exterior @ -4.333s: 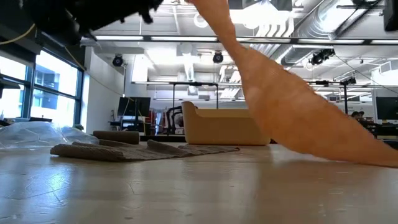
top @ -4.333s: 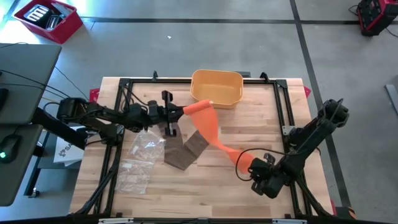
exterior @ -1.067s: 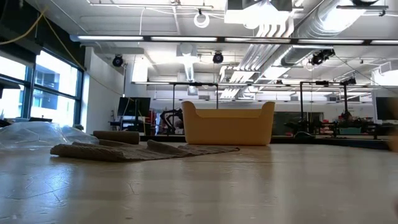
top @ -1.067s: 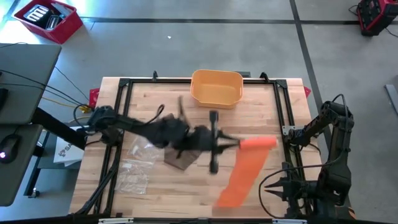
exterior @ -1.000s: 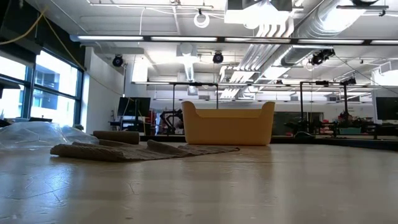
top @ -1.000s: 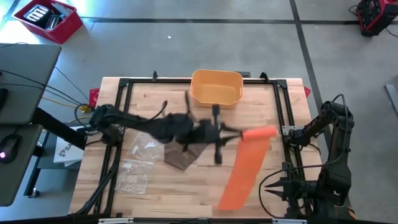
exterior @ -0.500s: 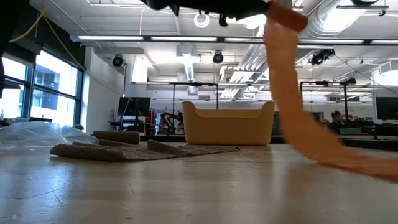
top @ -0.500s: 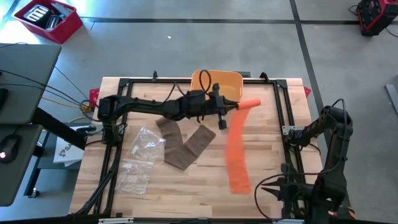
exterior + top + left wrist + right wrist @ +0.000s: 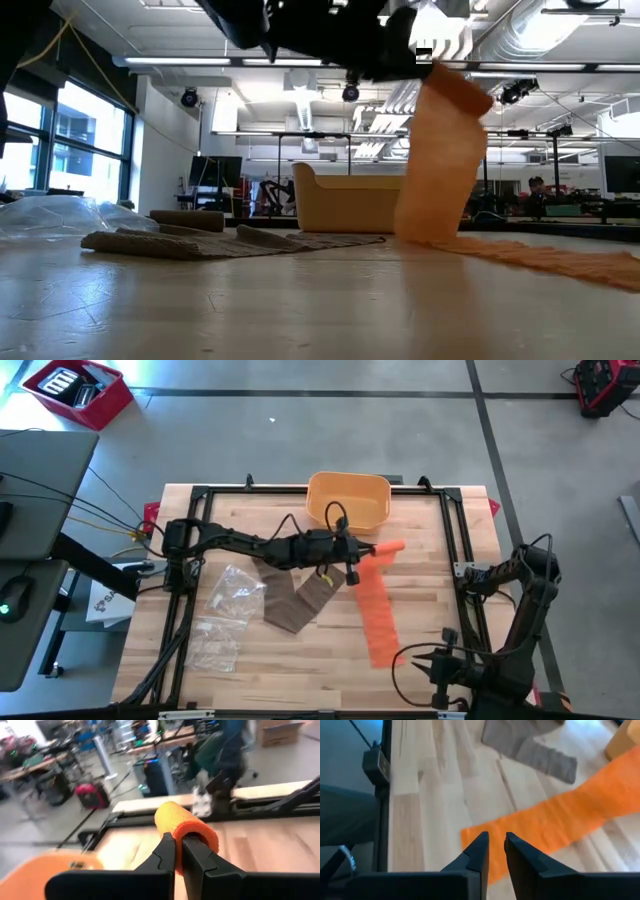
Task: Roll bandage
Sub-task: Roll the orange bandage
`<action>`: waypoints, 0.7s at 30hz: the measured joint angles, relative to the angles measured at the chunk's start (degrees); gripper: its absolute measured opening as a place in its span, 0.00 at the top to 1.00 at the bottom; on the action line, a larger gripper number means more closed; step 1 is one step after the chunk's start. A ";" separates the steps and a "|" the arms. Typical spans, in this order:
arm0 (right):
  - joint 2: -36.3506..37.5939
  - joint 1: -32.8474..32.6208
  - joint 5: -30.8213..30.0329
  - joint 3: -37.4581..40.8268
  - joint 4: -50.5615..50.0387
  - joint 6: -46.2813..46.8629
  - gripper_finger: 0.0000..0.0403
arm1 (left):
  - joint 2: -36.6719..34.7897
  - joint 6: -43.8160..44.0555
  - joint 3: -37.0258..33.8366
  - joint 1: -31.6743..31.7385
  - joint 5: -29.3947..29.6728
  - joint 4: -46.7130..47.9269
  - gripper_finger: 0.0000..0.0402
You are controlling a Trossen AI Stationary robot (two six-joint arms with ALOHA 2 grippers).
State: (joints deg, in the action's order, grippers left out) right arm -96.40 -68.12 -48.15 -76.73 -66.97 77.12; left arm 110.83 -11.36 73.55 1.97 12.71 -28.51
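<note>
Two arms are at the table. The left gripper (image 9: pixel 358 553) is pinching the rolled end of the orange bandage (image 9: pixel 377 615). Its jaws are pressed tight on the roll, with the roll sticking out past the tips, as the left wrist view (image 9: pixel 186 827) shows. From that pinch the loose strip hangs down and then trails away flat on the wood. In the low view the strip (image 9: pixel 437 165) drops from the jaws like a curtain. I think the roll is held up high so the strip can hang straight and not bunch up before it is wound.

The right gripper (image 9: pixel 440 670) is raised over the table, well away from the left jaws, out beyond the far tail of the strip. Its jaws stand a little apart and hold nothing. In the right wrist view the loose tail (image 9: pixel 560 827) lies just past its tips (image 9: pixel 494 845), not between them. It looks set to catch that tail and keep it tight, but that is only my guess.

A yellow tub (image 9: pixel 348 501) sits just behind the left jaws. A brown cloth (image 9: pixel 298 600) and a clear bag (image 9: pixel 222 615) lie off to the other side, away from the strip. Most of the bandage is not yet rolled.
</note>
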 joint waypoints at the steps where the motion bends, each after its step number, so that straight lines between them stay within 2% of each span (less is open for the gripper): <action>1: 0.10 0.12 0.68 0.31 0.82 -0.02 0.84 | 0.00 0.91 -1.38 0.27 0.07 -1.38 0.99; 5: 0.11 1.52 3.27 5.27 8.98 0.34 0.80 | 0.00 2.30 -5.71 0.42 0.51 -6.76 0.99; 8: 0.11 3.49 4.48 11.60 21.13 -2.04 0.78 | -0.02 2.28 -7.30 -0.45 2.10 -8.09 0.99; 10: 0.11 5.53 8.80 14.90 27.12 -4.10 0.76 | 0.00 2.30 -7.98 -1.00 2.89 -7.75 0.99; 13: 0.24 9.38 18.44 18.55 34.11 -7.21 0.74 | 0.00 2.19 -8.10 -1.76 2.91 -7.48 0.99; 16: 0.24 12.55 22.08 21.24 41.10 -13.25 0.72 | -0.02 2.19 -8.03 -2.09 2.90 -6.55 0.99; 21: 0.32 16.74 24.06 21.75 42.81 -25.06 0.67 | -0.01 2.25 -8.05 -0.89 2.99 -5.73 0.99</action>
State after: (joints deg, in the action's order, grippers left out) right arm -96.08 -51.38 -24.09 -54.98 -24.16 52.06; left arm 110.81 -9.11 65.50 1.08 15.70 -34.24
